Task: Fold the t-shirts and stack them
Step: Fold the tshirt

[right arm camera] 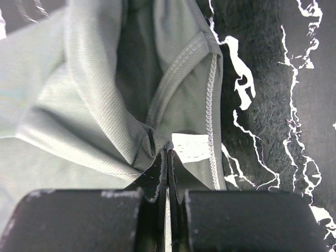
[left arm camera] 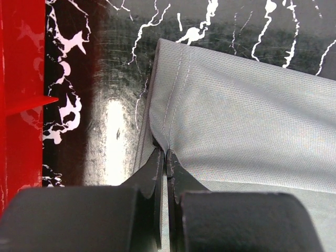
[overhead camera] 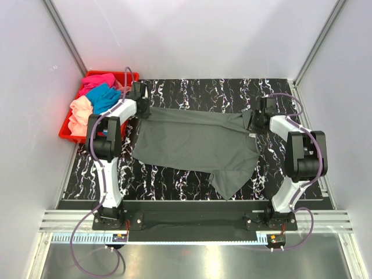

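Observation:
A dark grey t-shirt lies spread across the black marbled table, one sleeve hanging toward the near right. My left gripper is shut on its far-left hem corner; in the left wrist view the jaws pinch the stitched hem. My right gripper is shut on the shirt at the collar; in the right wrist view the jaws pinch cloth beside the white neck tag. Magenta-pink, teal-blue and peach shirts lie bunched in the red crate.
The red crate stands at the table's far left, its wall close to my left gripper in the left wrist view. White walls enclose the table on three sides. A metal rail runs along the near edge by the arm bases.

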`<state>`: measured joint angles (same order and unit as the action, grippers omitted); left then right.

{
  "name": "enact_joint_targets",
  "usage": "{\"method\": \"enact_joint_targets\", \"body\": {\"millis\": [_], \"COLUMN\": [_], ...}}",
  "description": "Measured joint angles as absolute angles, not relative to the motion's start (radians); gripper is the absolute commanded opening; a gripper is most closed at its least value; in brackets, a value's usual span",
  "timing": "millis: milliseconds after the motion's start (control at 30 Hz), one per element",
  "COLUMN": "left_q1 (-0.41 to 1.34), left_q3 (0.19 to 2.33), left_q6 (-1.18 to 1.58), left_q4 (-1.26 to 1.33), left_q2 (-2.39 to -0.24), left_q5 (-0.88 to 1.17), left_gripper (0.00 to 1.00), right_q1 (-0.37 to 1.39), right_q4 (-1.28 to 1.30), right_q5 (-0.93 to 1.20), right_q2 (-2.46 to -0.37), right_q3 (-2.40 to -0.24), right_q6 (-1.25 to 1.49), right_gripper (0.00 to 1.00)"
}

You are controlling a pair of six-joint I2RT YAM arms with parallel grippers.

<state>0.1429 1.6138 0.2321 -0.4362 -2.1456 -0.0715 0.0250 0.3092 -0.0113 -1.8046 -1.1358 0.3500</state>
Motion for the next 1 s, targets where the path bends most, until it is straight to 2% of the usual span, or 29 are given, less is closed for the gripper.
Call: {"method": "enact_joint_targets", "body": {"millis": [433,800,867,900,933,967,1000], "left_q1": [0.152,0.166,0.168,0.170,0.172,0.172,0.172], "left_q3": [1.617,1.617,1.617,1.617,1.617,1.617,1.617], "left_q6": [0.232,0.232,0.232,0.232,0.229,0.233,0.234], "left_q4": [-0.478,-0.533,-0.542,-0.548,-0.554,-0.561,-0.572], "left_q2": [-2.082,-2.077,-2.077,-2.077,-2.077,-2.077,-2.077], "left_q5": [-0.156,-0.169,-0.169,-0.169,-0.169,-0.169,-0.170], "left_gripper": [0.00,0.00,0.11,0.19,0.22,0.25,0.37], "right_q1": [0.025,0.025,0.025,0.025,0.025,0.025,0.025], "right_q4": [0.356,0.318,0.298,0.287,0.280,0.278,0.278], "right_q5": [0.008,0.070,0.071,0.070,0.070,0.069,0.065], "right_q2": [-1.663,-1.599,-1.599,-1.599,-1.600,-1.600,-1.600], "right_q3": [-1.189,-1.018,-0.999,-0.989,-0.983,-0.980,-0.979], "right_q6": [0.362,0.416,0.423,0.427,0.429,0.432,0.439], "right_gripper": [0.00,0.02,0.10,0.14,0.18,0.26,0.30]}}
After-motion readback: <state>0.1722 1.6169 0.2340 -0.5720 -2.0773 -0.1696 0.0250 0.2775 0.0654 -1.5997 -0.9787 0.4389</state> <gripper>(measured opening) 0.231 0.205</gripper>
